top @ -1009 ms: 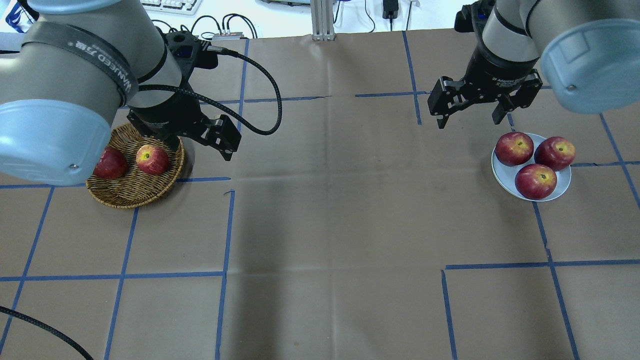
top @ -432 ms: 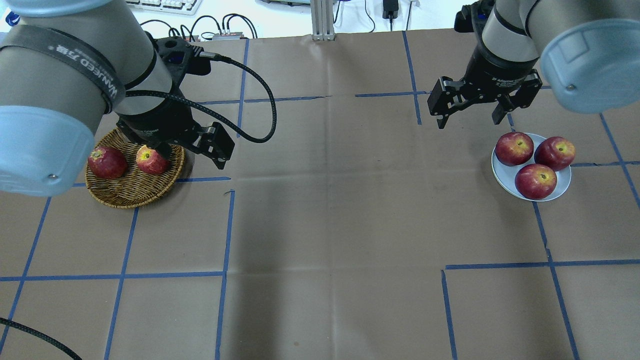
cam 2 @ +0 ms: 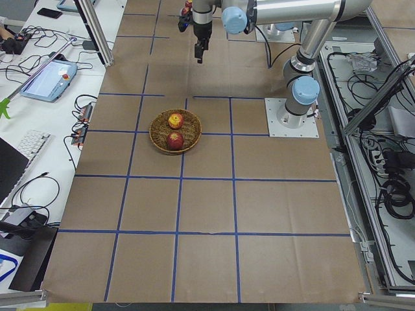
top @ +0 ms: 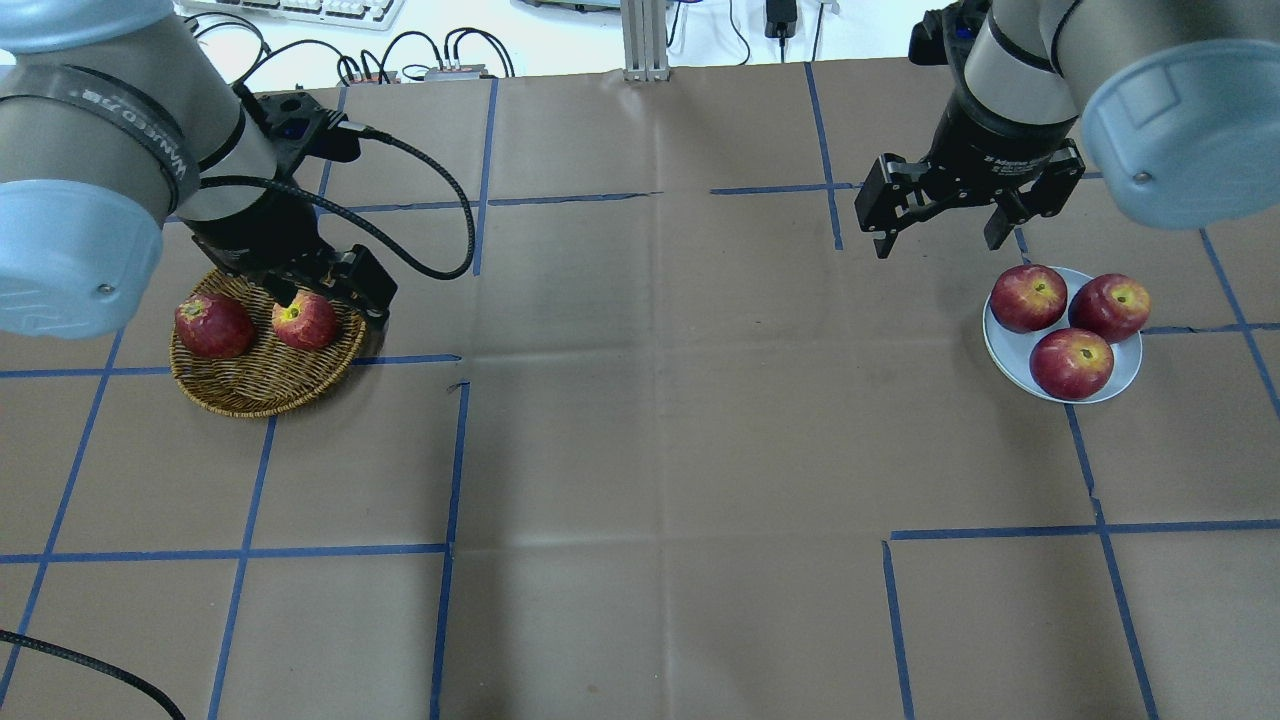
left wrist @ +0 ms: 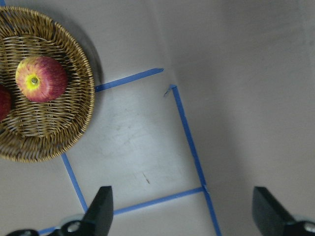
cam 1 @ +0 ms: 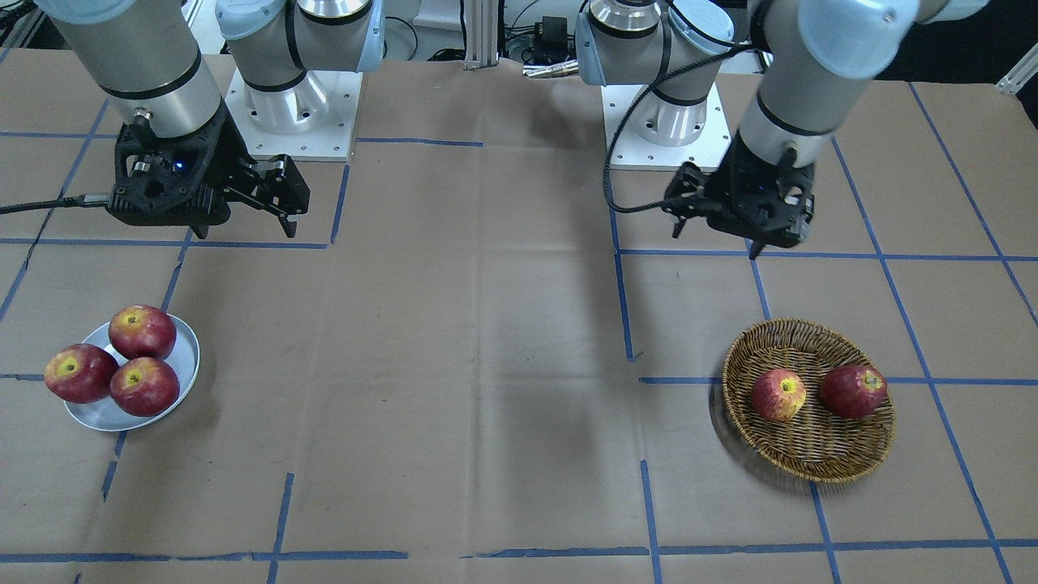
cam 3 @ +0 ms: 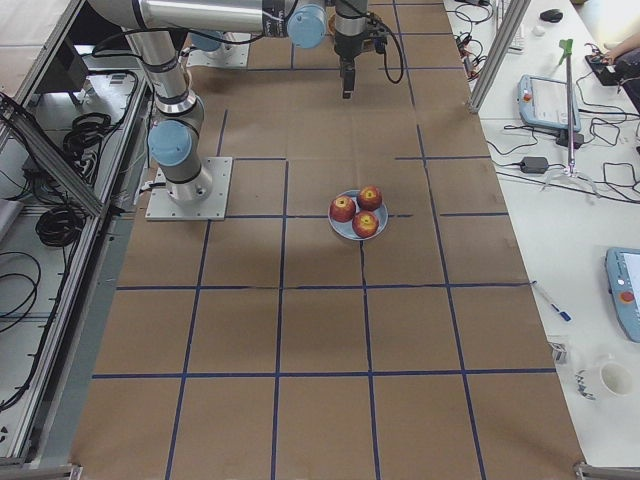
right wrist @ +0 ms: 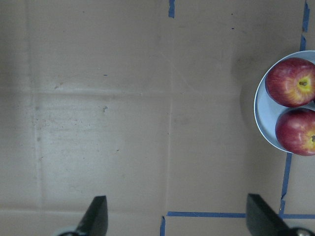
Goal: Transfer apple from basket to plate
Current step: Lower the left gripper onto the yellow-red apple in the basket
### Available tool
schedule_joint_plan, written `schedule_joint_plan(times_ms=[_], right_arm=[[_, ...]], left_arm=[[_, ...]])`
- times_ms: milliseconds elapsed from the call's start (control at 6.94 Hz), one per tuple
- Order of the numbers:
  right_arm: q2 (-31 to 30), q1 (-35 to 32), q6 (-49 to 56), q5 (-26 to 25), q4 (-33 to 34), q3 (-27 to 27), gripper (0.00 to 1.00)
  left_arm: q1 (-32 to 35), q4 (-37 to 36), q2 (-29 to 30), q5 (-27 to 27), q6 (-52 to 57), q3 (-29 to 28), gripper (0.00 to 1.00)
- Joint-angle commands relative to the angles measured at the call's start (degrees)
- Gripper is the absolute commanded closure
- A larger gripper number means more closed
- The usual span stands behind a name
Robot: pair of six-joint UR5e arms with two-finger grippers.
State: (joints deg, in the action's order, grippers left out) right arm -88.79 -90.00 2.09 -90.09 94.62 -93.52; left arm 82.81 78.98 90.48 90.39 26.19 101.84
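**The apple (top: 305, 321) lies in the basket (top: 262, 392); a crowded plate (top: 1006, 352) awaits it**

The apple is on the basket's side nearer the middle of the surface (top: 660, 430). It lies just beside a darker apple (top: 212, 325), with a small gap between them. The basket stands toward the left end of the surface.

The left pincer (left wrist: 183, 214) hangs beside the basket's rim with its jaws wide apart and empty, not yet above the apple. The right pincer (top: 938, 242), also apart and empty, hangs near the plate toward the right end.

I judge that a descending finger could catch the wicker rim or push the darker apple, and the light basket could slide.

The plate already carries three apples (top: 1071, 362), with little bare place left, so a fourth may roll off its edge.

Between basket and plate the surface shows only tape lines (top: 450, 450), which leaves wide room for the carry.
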Motion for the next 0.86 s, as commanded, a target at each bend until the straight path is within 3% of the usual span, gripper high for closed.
schedule_joint_plan(times_ms=[0,288,721], right_arm=[[0.02,0.0,-0.07,0.0,0.03,0.09,0.0],[-0.07,0.0,0.02,0.0,0.03,0.09,0.0],[-0.07,0.0,-0.07,0.0,0.03,0.09,0.0]], left_arm=[[-7.99,-13.45,10.37,0.22,10.86,1.44,0.0],[-8.8,-26.19,19.26,0.57,16.33,0.47,0.0],[-11.43,-27.65,22.9,0.22,17.23,0.46,0.0]])
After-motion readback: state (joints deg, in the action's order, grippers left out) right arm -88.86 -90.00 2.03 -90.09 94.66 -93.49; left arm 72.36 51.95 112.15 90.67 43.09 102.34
